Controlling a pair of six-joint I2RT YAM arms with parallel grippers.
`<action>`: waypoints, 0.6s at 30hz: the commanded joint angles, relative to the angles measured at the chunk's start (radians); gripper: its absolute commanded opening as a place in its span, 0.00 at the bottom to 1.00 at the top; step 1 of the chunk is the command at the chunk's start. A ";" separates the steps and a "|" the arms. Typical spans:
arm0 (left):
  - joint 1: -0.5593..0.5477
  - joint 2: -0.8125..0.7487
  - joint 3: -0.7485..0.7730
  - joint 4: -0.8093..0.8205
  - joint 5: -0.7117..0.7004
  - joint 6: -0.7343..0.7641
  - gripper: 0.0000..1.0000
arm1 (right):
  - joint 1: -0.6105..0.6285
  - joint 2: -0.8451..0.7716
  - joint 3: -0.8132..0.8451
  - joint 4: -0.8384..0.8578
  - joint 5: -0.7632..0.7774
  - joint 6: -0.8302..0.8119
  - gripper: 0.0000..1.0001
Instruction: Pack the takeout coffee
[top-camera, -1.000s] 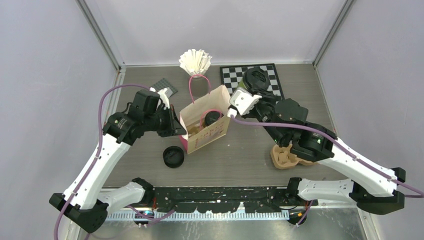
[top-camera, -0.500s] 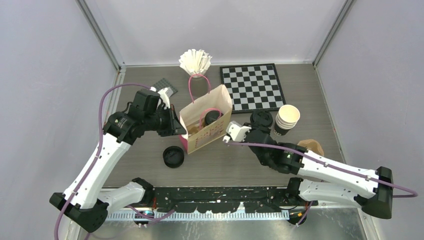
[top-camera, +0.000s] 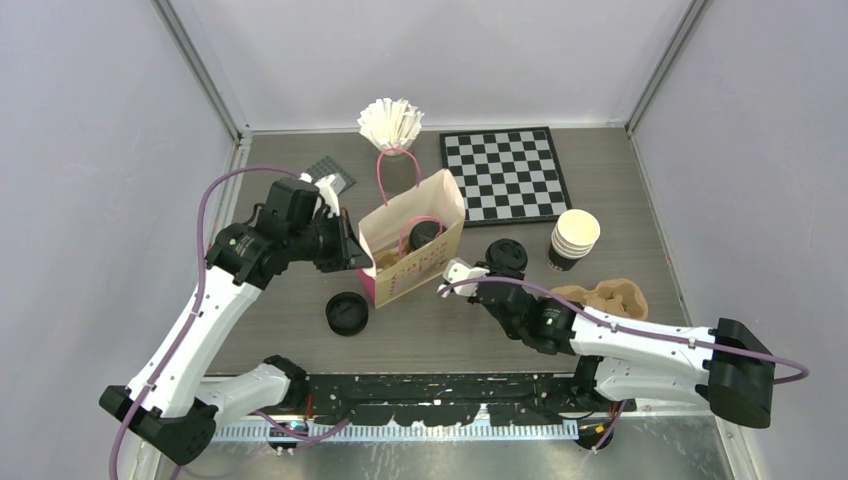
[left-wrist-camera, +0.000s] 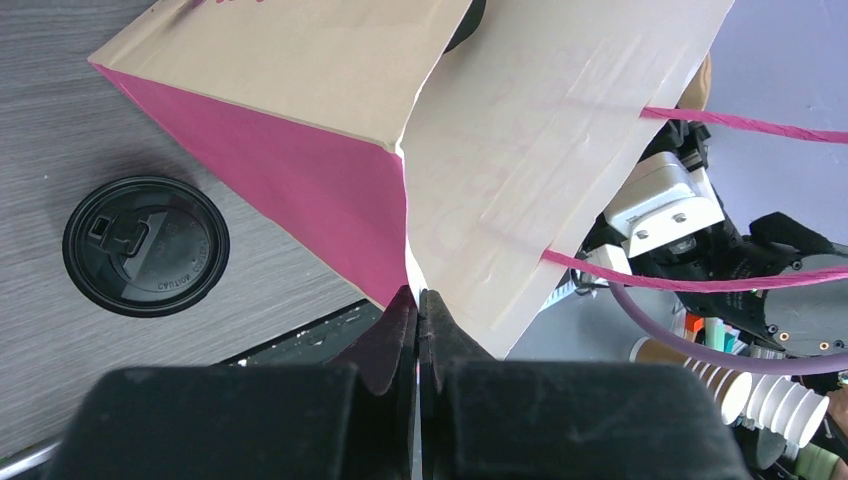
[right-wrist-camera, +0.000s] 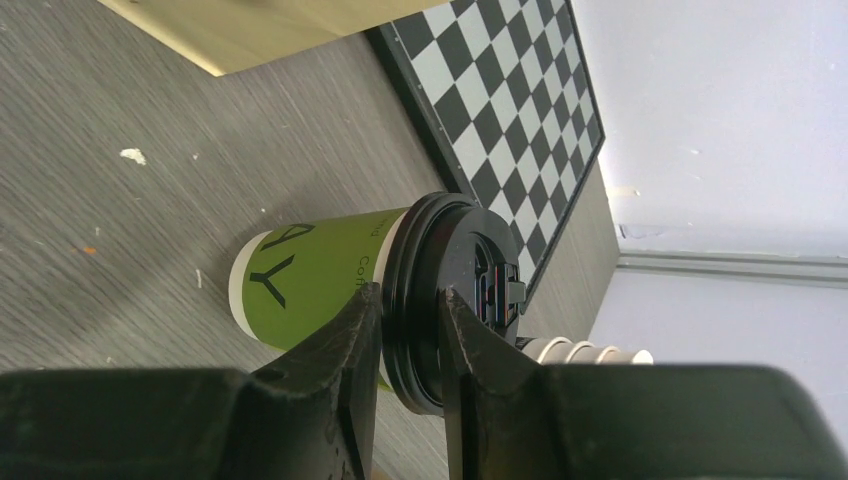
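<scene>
Top external view first: the paper bag (top-camera: 440, 200) stands mid-table with its mouth open. The left gripper (left-wrist-camera: 417, 300) is pinched shut on the bag's near corner edge, holding that mouth apart for me. Another lidded cup (top-camera: 425, 235) already sits inside.

Over on the right wrist view, the right gripper (right-wrist-camera: 407, 293) is closed narrow around the black lid rim of the takeout coffee (right-wrist-camera: 315, 280), with the green wall showing just below the fingers. From above, that cup is just to the right of the bag, between it and the stack of empty cups (top-camera: 573, 238). I can't tell whether its base is on the table or a little off it. A loose lid (top-camera: 347, 313) lies in front of the bag and the pulp carrier (top-camera: 610, 297) is by my right arm; I'm leaving both alone.

So I read this as the set-down step for the second coffee: grip made, cup not yet in the bag. Next, I judge, the right gripper opens and lets go of the cup on the table beside the bag. It still has to go into the bag beside the cup already in there. The hold is on the lid only, so I'd go gently and keep it upright, since a popped lid means a dropped cup.
</scene>
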 joint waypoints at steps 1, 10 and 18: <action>0.004 -0.002 0.008 0.039 0.010 0.015 0.00 | -0.001 -0.013 -0.005 0.068 -0.017 0.066 0.14; 0.008 -0.005 0.008 0.039 0.004 0.019 0.00 | -0.001 -0.099 0.027 -0.110 -0.102 0.141 0.43; 0.016 -0.003 0.009 0.034 -0.015 0.036 0.00 | -0.002 -0.137 0.144 -0.230 -0.167 0.328 0.74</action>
